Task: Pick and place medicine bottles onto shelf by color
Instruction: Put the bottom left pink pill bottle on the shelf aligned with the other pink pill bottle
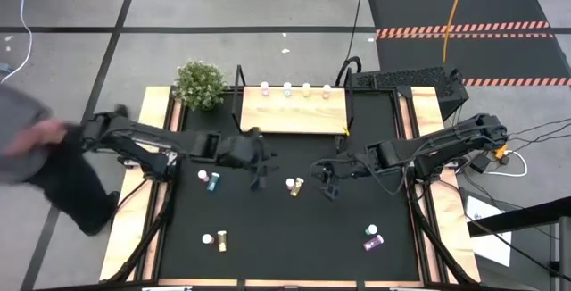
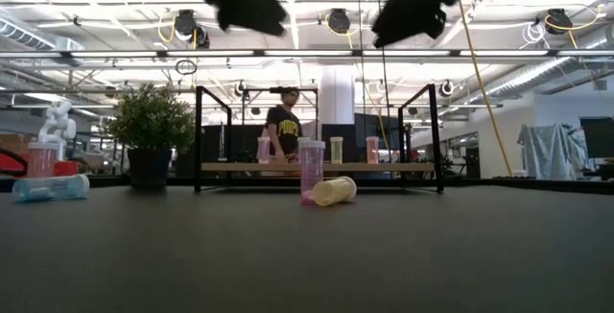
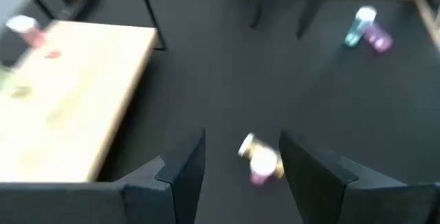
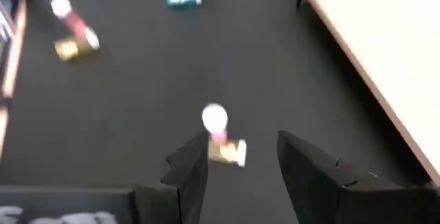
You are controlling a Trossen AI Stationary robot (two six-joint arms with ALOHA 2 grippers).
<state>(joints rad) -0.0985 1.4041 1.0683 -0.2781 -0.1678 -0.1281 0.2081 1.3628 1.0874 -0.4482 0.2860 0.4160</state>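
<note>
Left gripper (image 1: 260,168) and right gripper (image 1: 325,179) hover spread, flanking centre bottles (image 1: 294,186).

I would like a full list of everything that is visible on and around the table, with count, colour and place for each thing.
Shelf: one, light wood with black posts, at the far middle.
Bottles on shelf: four, white-capped, in a row along its far edge.
Centre bottles: two, pink and yellow, touching.
Left bottles: two, pink and teal.
Near-left bottles: two, one yellow.
Near-right bottles: two, teal and purple.
Plant: one, green, far-left corner.
People: two, one in a dark shirt behind the shelf, one in grey left of the table.
Left gripper: open, left of the centre bottles.
Right gripper: open, right of them.
</note>
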